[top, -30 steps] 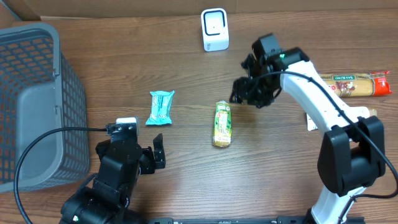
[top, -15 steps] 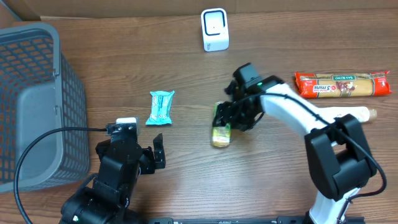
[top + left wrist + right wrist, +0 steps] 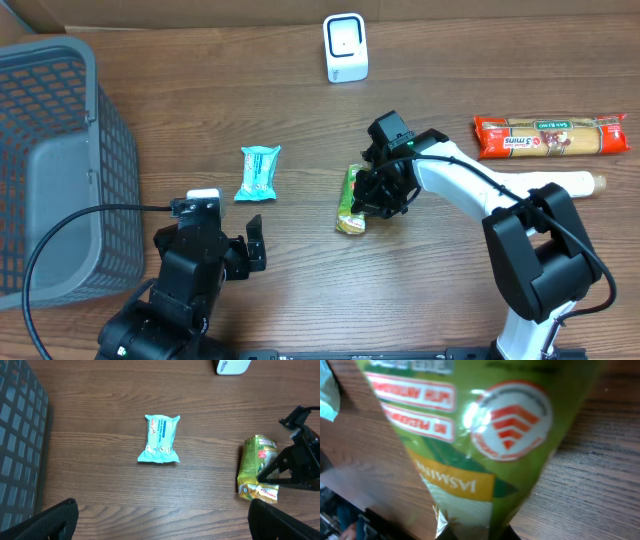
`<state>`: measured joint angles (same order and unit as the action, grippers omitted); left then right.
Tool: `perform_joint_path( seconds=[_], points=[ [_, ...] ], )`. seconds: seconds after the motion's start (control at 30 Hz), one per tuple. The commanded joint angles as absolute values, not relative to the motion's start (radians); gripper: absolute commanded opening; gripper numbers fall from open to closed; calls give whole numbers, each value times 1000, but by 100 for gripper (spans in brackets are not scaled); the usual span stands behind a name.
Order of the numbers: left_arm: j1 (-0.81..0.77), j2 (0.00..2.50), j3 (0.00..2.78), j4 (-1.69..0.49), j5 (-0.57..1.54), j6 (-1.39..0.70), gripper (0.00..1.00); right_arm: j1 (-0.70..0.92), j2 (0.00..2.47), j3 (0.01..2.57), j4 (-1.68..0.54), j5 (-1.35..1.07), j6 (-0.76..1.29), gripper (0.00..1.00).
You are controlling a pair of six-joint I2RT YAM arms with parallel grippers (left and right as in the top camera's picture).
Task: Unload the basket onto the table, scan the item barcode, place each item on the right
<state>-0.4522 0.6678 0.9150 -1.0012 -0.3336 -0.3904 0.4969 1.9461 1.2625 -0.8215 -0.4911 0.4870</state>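
The green plastic packet (image 3: 351, 200) with red and yellow labels lies on the brown wooden tabletop (image 3: 200, 100) near the middle, its long axis running roughly away from the robot and slightly tilted. The right gripper (image 3: 373, 197) is down at the packet's right-hand side with its jaws pressed together, pinching the packet's edge. In the right wrist view the glossy wrapper fills about half the frame, with a red round emblem and a yellow label in sight. No barcode can be made out on the face that shows. The white box-shaped scanner (image 3: 346, 47) stands upright at the far edge of the tabletop, well apart from the packet, with bare wood between the two. A small teal wrapped packet (image 3: 259, 172) lies to the left of the green one, apart from it. A long red pasta packet (image 3: 552, 136) lies crosswise at the far right, and just below it a pale cream object (image 3: 580, 183) is partly hidden behind the right arm. The grey mesh basket (image 3: 108, 130) occupies the left side. The left gripper (image 3: 208, 242) rests near the front edge, its jaws spread wide and holding nothing, facing the teal packet.
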Motion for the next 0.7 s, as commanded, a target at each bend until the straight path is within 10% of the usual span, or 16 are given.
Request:
perform_joint_path(
  seconds=[0.0,0.33,0.53,0.67],
  points=[
    [-459,665,910,-997,-347,-405,99,481,1947,1319,-875,-416,449,4],
    [-459,665,910,-997,-347,-405,100,618,1935,1509,-1161,361,390,5],
    [-459,665,910,-998,-347,-405,100,691,2009,1499,-1156,404,392,6],
    [-459,665,910,-997,-347,-405,100,707,2077,1499,-1194,402,388,26]
  ],
)
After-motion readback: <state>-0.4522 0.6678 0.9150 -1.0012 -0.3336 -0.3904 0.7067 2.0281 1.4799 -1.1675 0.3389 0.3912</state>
